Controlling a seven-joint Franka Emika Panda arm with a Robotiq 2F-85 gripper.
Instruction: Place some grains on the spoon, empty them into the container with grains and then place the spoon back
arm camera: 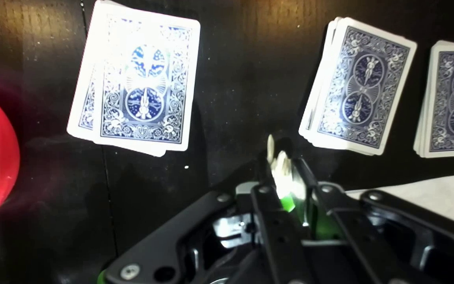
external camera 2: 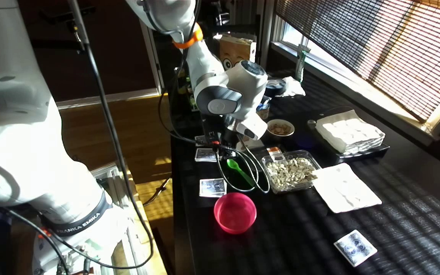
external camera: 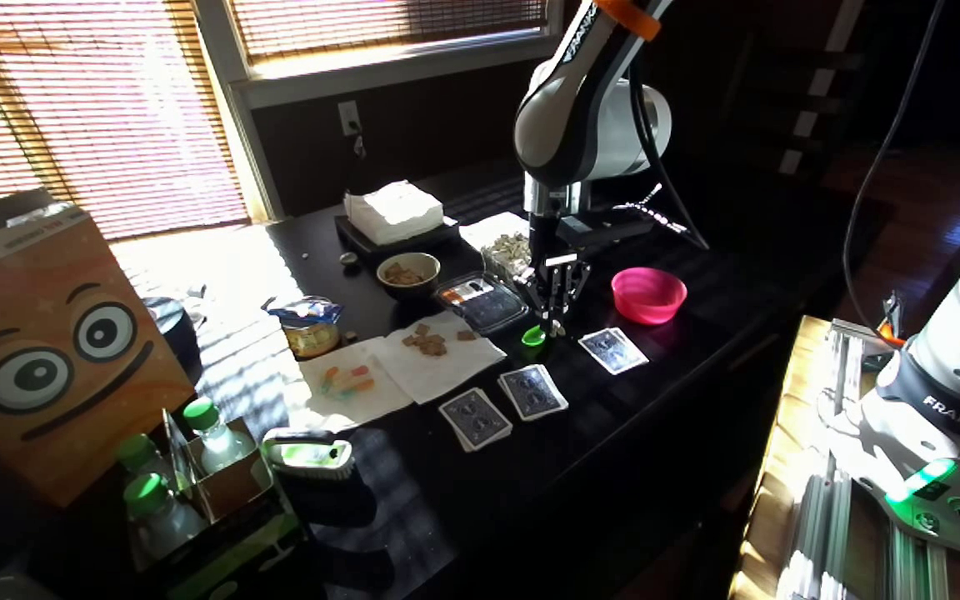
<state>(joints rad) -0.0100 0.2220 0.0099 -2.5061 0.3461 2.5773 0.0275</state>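
The spoon (external camera 2: 241, 172) lies on the dark tabletop (external camera 2: 281, 244), its bowl seeming to face up, its handle running off between four and five o'clock in an exterior view. From it, in that same view, the container with grains (external camera 2: 292, 154) sits at three o'clock and the pink bowl (external camera 2: 235, 215) at six. The fingers (arm camera: 307, 173) pinch a small clump of grains (arm camera: 283, 169); in the wrist view one slim piece pokes out at eleven o'clock from the clump, and a patch of the spoon's green shows at six. I cannot tell whether the clump hangs squarely over the spoon's bowl, or whether the fingers touch it.

The spoon looks like thin, smooth plastic: light, slightly springy, and apt to skid or spin when nudged, so the grains are best let go low and gently over the middle of its bowl. They look dry and hard, almost weightless; a sudden release would probably scatter some onto the tabletop. For the pour, the handle is the place to take hold, near where it joins the bowl, since a grip at the far end could let the loaded tip sag or twist. A moderate squeeze should do; a hard one may bow the plastic or make it slip.
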